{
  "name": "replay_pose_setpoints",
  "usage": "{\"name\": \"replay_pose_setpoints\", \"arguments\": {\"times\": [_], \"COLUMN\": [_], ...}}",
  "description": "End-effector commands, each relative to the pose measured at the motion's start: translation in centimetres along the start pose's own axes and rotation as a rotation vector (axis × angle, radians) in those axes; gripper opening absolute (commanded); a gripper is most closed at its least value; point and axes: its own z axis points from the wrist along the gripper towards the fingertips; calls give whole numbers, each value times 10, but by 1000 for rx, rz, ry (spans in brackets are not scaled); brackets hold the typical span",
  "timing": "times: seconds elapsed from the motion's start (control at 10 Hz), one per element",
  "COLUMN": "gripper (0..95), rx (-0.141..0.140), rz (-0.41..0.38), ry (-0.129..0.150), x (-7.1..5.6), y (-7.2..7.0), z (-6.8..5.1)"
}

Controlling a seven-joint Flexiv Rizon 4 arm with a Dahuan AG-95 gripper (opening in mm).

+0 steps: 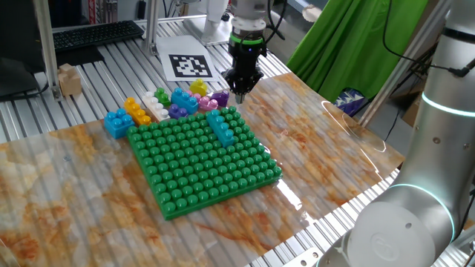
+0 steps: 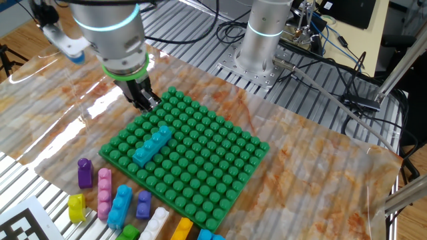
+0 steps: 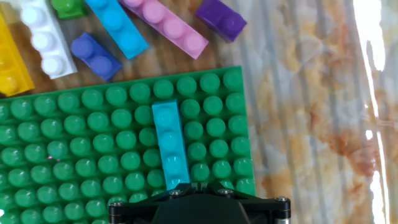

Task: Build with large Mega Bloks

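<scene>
I see my arm's pincer (image 1: 240,95) pointing straight down with its fingers pressed together and nothing between them, hanging well above the far corner region of the green studded baseplate (image 1: 202,159). In the other fixed view the same pincer (image 2: 148,103) sits over the plate's edge (image 2: 200,157) near a corner. One long teal Mega Blok (image 1: 220,126) is set on the baseplate's studs, lying close to that edge; in the hand view this teal brick (image 3: 170,144) runs lengthwise toward the camera, its near end just in front of the dark pincer body at the bottom of the frame. The baseplate lies on a desk (image 1: 334,156) with a marbled orange and white surface. The remaining bricks lie loose in a cluster on the desk beside the plate: a long pink brick (image 3: 166,25), a long light blue brick (image 3: 118,26), a short purple brick (image 3: 221,18), a short violet-blue brick (image 3: 95,55), a long white brick (image 3: 43,38), a yellow brick (image 3: 10,70) and a green brick (image 3: 68,7) at the frame's top edge. A separate blue brick (image 1: 117,123) sits at the plate's corner in one fixed view. A printed square marker (image 1: 190,66) lies beyond the cluster.
</scene>
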Motion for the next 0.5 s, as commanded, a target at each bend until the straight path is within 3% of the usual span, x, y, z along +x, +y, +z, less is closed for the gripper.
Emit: {"name": "replay_pose_setpoints", "arguments": {"times": [0.1, 0.5], "gripper": [0, 0], "rx": [-3, 25], "rz": [-12, -10], "ry": [-27, -51], "x": [2, 6], "y": [0, 9], "z": [0, -3]}}
